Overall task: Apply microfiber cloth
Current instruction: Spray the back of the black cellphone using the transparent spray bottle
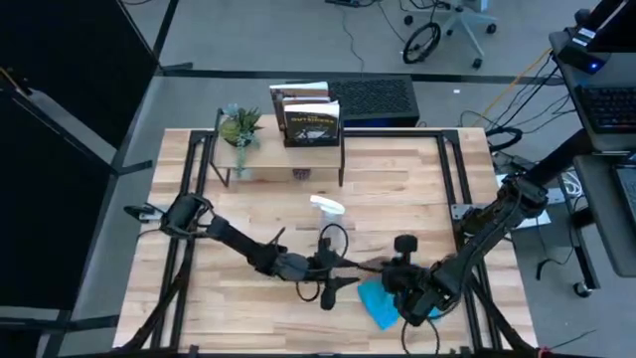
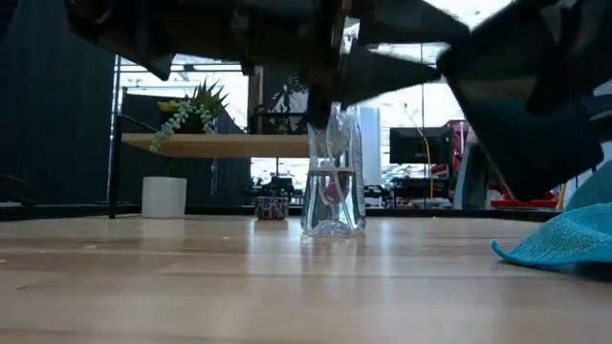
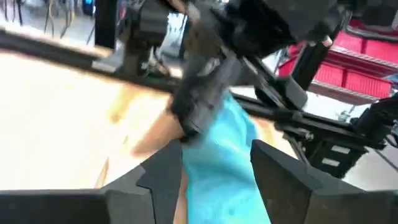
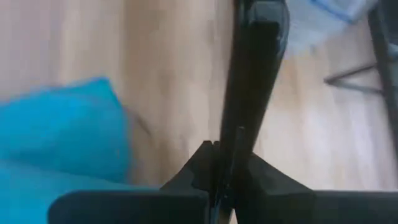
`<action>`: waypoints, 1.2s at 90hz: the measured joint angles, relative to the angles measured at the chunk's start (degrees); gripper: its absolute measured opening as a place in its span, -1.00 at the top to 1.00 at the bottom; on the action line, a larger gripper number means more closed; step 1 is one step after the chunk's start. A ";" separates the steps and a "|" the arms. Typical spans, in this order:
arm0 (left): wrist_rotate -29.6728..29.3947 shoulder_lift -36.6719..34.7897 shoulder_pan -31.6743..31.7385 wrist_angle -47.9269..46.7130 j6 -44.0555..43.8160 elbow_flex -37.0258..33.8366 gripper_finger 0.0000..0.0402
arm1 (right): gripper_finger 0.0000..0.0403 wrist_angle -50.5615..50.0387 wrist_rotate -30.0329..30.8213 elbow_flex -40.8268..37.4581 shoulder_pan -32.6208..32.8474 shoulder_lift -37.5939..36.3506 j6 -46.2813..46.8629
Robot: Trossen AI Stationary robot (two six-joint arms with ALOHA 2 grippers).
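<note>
Soft turquoise microfiber cloth, crumpled on pale wood-plank table; left gripper spread, right gripper seemingly shut.

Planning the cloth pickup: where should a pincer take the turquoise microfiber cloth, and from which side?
Probably best: pinch the microfiber cloth at its free edge nearest the open left pincer, coming in low from the robot's left. It lies slack on the table, so only an edge fold gives purchase. The right pincer, shut, hangs over its other end.
</note>
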 joint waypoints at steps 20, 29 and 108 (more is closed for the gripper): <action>0.44 0.00 0.20 -4.04 -0.69 0.00 0.11 | 0.95 0.23 -2.02 -0.38 -6.43 0.02 -9.20; 0.49 -0.06 0.20 -6.68 -3.70 -0.02 0.11 | 0.95 0.86 -3.79 -2.53 -8.51 0.07 -10.79; 1.69 -0.26 1.01 -8.91 -4.76 -0.04 0.11 | 0.93 20.56 -19.21 -10.11 -19.23 0.19 -16.57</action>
